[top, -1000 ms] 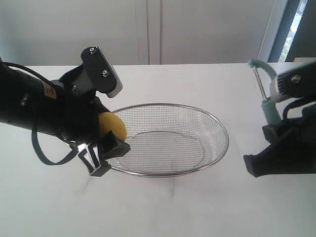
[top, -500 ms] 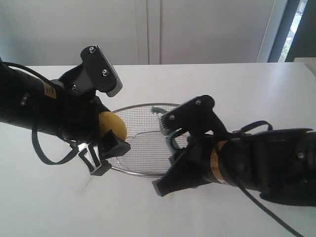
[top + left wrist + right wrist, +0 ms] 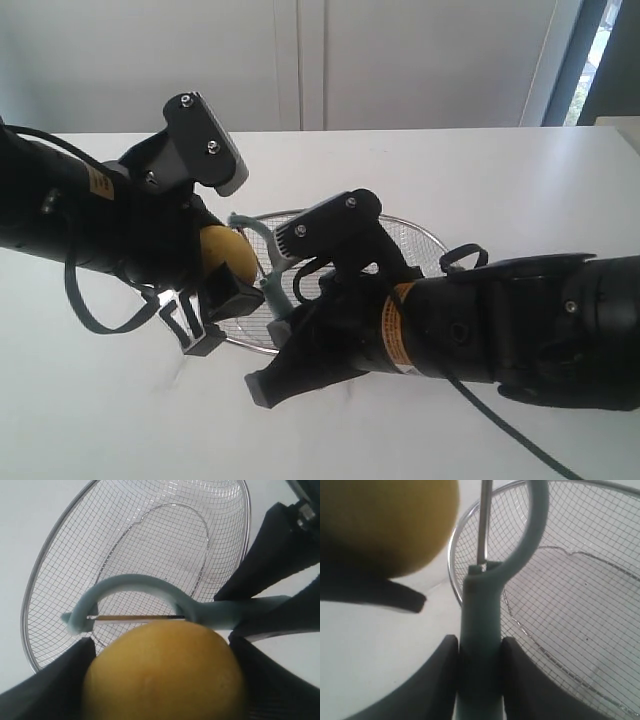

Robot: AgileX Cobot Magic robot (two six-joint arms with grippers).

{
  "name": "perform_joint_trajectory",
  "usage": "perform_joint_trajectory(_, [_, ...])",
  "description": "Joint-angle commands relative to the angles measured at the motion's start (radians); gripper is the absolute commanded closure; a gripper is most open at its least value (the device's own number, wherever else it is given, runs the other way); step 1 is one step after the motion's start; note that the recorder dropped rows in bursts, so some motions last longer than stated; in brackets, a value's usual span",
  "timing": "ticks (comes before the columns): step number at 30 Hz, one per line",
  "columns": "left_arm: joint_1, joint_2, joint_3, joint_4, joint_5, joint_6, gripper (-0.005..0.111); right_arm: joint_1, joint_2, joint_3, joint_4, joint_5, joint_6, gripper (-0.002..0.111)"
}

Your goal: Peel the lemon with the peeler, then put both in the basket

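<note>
Since a second ago the peeler [image 3: 210, 615] has swung in from the far right to the lemon [image 3: 165, 675], its blade now lying across the fruit's side toward the basket [image 3: 46, 567], contact unclear; the left gripper [image 3: 226, 275] clamps the lemon over the basket's left rim; the right gripper [image 3: 480, 680] grasps the peeler's handle.

White table [image 3: 480, 170] before pale wall panels [image 3: 400, 60].

A white tabletop [image 3: 480, 170] runs back to a pale wall [image 3: 420, 60] with vertical panel seams; at the far right, a dark-framed window [image 3: 603, 42] lets in daylight.
</note>
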State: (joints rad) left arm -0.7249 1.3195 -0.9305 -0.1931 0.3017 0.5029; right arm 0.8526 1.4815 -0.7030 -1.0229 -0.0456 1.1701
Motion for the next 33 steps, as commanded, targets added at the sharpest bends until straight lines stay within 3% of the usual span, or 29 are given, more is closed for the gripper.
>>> perform_joint_trajectory(1, [-0.005, -0.004, -0.007, -0.013, -0.003, -0.01, 0.107, 0.008, -0.043, -0.005, 0.001, 0.002, 0.011, 0.108])
perform_joint_trajectory(19, [-0.005, -0.004, -0.007, -0.013, -0.003, -0.01, 0.107, 0.057, -0.162, -0.005, 0.001, 0.124, 0.011, 0.108])
perform_joint_trajectory(27, [-0.005, -0.004, -0.007, -0.013, 0.004, -0.01, 0.107, 0.139, -0.28, -0.003, 0.04, 0.315, 0.003, 0.108])
perform_joint_trajectory(33, [-0.005, -0.004, -0.007, -0.013, 0.007, -0.01, 0.107, 0.174, -0.368, -0.003, 0.187, 0.594, -0.162, 0.108])
